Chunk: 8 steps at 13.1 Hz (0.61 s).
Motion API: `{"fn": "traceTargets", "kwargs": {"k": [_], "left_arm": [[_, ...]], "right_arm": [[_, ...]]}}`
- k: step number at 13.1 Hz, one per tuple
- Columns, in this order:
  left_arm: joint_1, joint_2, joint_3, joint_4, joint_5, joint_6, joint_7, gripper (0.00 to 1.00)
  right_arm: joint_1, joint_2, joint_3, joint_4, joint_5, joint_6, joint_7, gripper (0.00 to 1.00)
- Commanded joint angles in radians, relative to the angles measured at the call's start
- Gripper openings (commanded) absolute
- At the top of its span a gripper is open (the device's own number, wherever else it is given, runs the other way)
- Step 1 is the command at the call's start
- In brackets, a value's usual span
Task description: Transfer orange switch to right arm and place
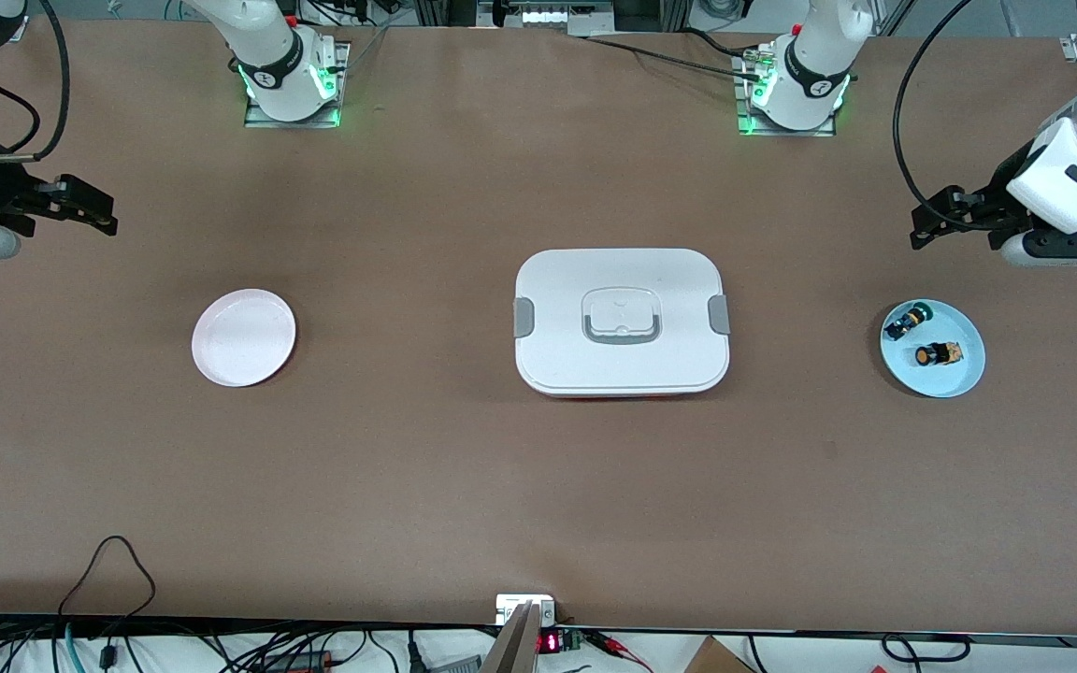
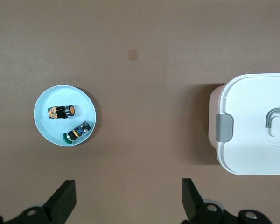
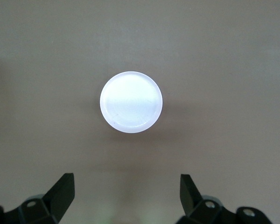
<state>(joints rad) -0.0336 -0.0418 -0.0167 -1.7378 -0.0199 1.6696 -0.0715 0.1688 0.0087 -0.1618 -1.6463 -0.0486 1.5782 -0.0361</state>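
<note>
The orange switch (image 1: 937,355) lies on its side on a small light-blue plate (image 1: 954,379) at the left arm's end of the table. A green-capped switch (image 1: 905,322) lies beside it on the same plate. The left wrist view shows the orange switch (image 2: 61,112), the green-capped switch (image 2: 77,133) and the plate (image 2: 51,93). My left gripper (image 1: 922,224) (image 2: 129,200) is open and empty, up over the bare table beside that plate. My right gripper (image 1: 108,215) (image 3: 127,196) is open and empty, up over the table at the right arm's end.
A white round plate (image 1: 244,337) (image 3: 131,101) lies toward the right arm's end. A white lidded box (image 1: 621,321) (image 2: 256,126) with grey clips and handle sits mid-table. Cables hang along the table edge nearest the front camera.
</note>
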Motion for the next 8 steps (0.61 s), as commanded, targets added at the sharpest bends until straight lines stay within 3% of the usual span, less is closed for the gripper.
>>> {"fn": "traceTargets", "kwargs": {"k": [1,8], "left_arm": [[0.001,0.016,-0.002,0.03,-0.011,-0.021,-0.008,1.0],[0.001,0.016,0.0,0.03,-0.011,-0.021,-0.008,1.0]], "right_arm": [[-0.005,0.01,0.001,0.02,0.015,-0.029,0.004,1.0],[-0.002,0.023,0.001,0.029,0.015,-0.017,0.001,1.0]]}}
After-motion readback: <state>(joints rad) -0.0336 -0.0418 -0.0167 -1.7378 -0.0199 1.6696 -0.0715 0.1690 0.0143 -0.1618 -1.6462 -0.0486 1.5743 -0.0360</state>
